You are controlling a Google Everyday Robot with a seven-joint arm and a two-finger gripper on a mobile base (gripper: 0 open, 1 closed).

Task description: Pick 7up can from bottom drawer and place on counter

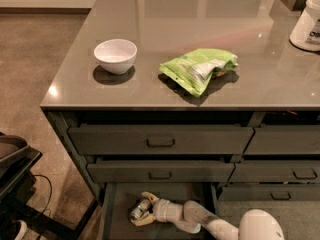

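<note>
The 7up can [138, 210], small and silvery, lies on its side on the floor of the open bottom drawer [116, 223]. My gripper [145, 209] is down inside this drawer, right at the can, with my white arm [200, 220] reaching in from the lower right. The can sits within the gripper's tan tips. The counter [150, 14] is the glossy grey-brown top above the drawers.
On the counter stand a white bowl [115, 55] at the left, a lime-green snack bag [197, 68] in the middle and a white container [307, 21] at the far right. Closed drawers with loop handles [160, 142] sit above the open one. A dark cart [15, 169] stands at the left.
</note>
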